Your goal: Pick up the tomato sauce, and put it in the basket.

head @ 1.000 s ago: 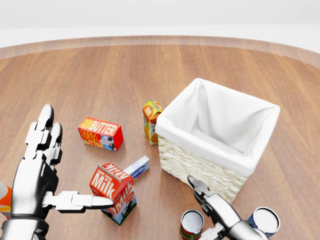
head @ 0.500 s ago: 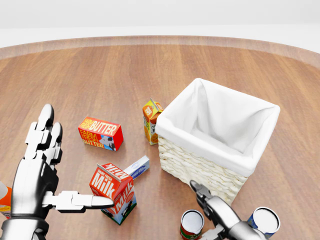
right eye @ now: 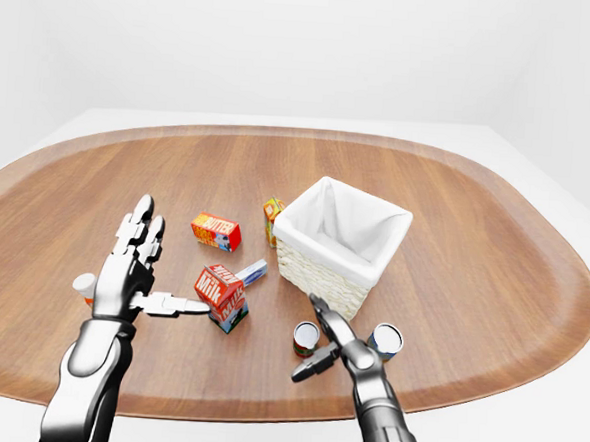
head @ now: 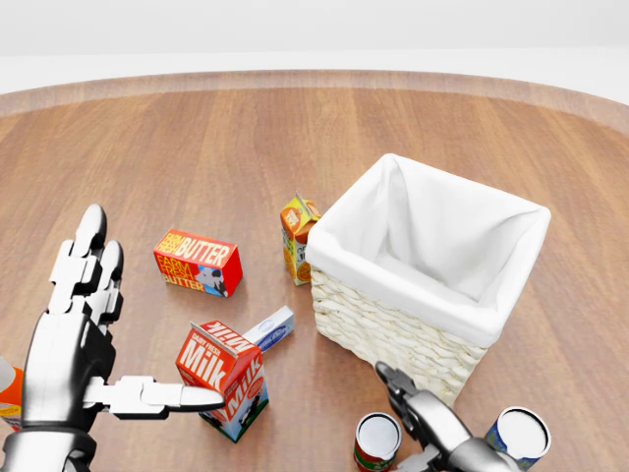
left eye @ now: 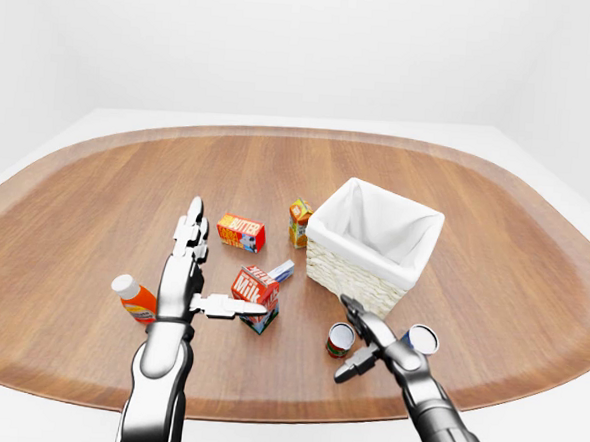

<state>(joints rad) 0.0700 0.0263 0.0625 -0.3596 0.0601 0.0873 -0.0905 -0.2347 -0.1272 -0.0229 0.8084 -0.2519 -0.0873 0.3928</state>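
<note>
The tomato sauce can point(head: 376, 442), red-labelled with a pale top, stands upright at the bottom of the head view, just below the white-lined wicker basket point(head: 383, 329). My right hand point(left eye: 360, 337) is open beside the can's right side, one finger pointing up toward the basket and the thumb point(left eye: 344, 374) spread low. Its fingers do not close round the can. My left hand point(head: 128, 324) is open and raised on the left, its thumb pointing at the milk carton point(head: 224, 379).
A blue-labelled can point(head: 518, 436) stands right of my right hand. A butter box point(head: 198, 263), an orange juice carton point(head: 298, 236) and a small blue-white box point(head: 270, 329) lie left of the basket. An orange bottle point(left eye: 133, 296) stands left of my left arm.
My right hand has sunk slightly toward the bottom of the head view, staying open beside the red can. The left hand and the objects have not moved.
</note>
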